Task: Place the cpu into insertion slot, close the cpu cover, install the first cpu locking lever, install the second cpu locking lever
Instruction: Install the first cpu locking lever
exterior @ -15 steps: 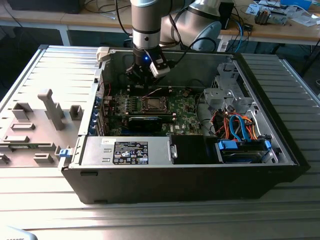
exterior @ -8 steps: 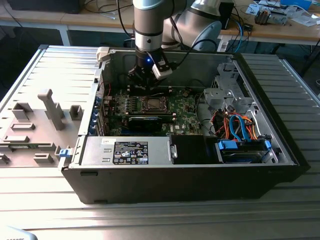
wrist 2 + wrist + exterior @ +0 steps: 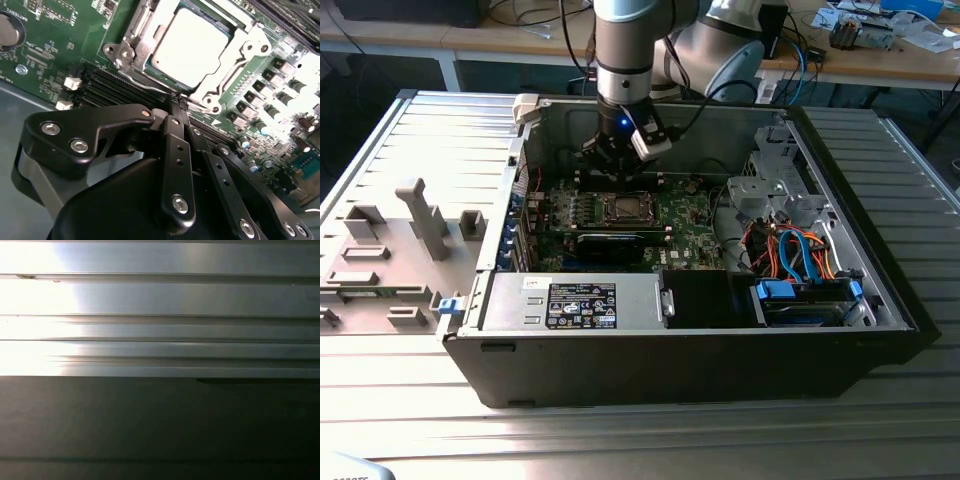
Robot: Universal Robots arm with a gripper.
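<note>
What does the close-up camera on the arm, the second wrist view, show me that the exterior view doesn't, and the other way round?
Second wrist view alone: close detail of the cpu lying in the insertion slot, the cpu cover framing it, and the gripper with its fingers together just beside the socket.

Exterior view alone: the whole open computer case, the arm reaching down into it, and blue and orange cables.

Both: the green motherboard and the socket.
</note>
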